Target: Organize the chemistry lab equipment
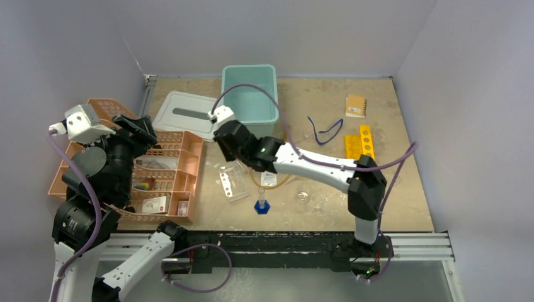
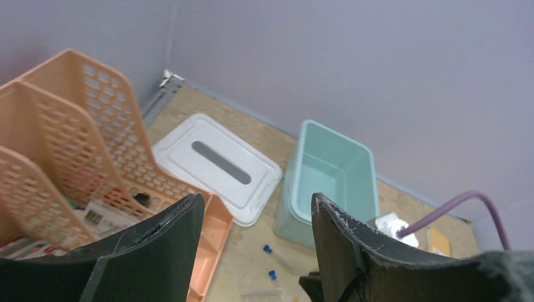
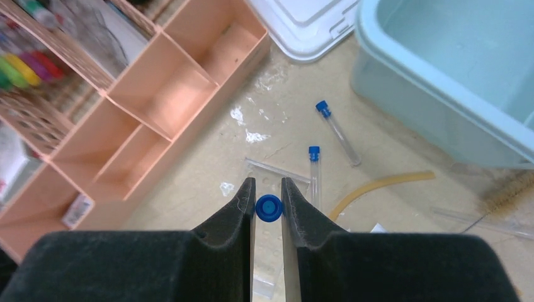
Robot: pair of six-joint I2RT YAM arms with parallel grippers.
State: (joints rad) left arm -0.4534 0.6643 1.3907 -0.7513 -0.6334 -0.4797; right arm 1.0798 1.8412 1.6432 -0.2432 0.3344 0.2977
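Between the fingers, low centre of the right wrist view: held tube (image 3: pixel 269 208), blue cap facing the camera; glass body hidden under the cap
Right gripper (image 3: pixel 267 186): clamped on the held tube, fingers narrow on either side of the cap
Tube axis: cap seen end-on, so I judge the long axis runs away from the camera, down toward the desk (image 3: pixel 208 170); not lying flat
Left gripper (image 2: pixel 257 202): fingers wide apart, nothing between them; hangs over the left side of the organizer tray (image 3: pixel 214 50)
Key relation: tray lies up and left of the right gripper in the right wrist view; bare compartments sit at the tray's nearest corner, just beside the gripper
Nearer arm: left arm is right over the tray, but the right one has the tube; likely the right does the drop
Loose tubes (image 3: pixel 337 132): two more on the desk, upper right of the gripper, between it and the teal bin (image 3: pixel 441 107); long axes roughly up-down in frame
Amber tubing (image 3: pixel 378 185): right of the gripper, on the desk
Risk: upright tube may tip on release into a shallow compartment
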